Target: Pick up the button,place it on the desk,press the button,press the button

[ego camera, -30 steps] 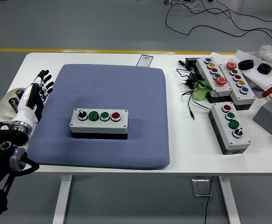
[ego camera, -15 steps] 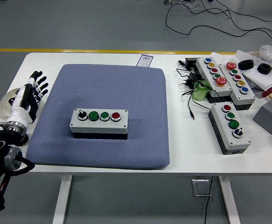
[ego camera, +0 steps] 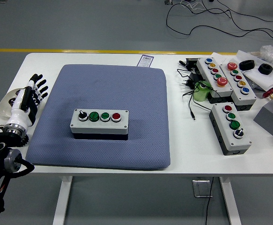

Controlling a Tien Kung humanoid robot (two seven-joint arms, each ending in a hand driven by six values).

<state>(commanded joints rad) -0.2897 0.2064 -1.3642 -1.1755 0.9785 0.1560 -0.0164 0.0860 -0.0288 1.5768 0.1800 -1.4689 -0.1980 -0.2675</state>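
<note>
On the blue mat (ego camera: 108, 89), roughly centre, we have the grey button box (ego camera: 99, 122) lying flat, four controls up: black selector (ego camera: 82, 115), two green buttons (ego camera: 99, 116), red button (ego camera: 116, 116). Our left hand (ego camera: 27, 101) sits at the mat's left edge, well apart from the box, fingers extended and slightly spread, holding nothing. Right arm isn't in shot.

Risks as we see them:
- The mat looks soft; a press may sink or tip the box rather than actuate.
- The controls sit close together, so a wide fingertip could hit a neighbour.
- The off-white dish (ego camera: 6, 103) lies just under the left hand; a swing in may clip it.
- Three similar boxes (ego camera: 230, 127) sit on the right among loose cables (ego camera: 190, 89); reaching there invites a wrong pick or a snag.
</note>
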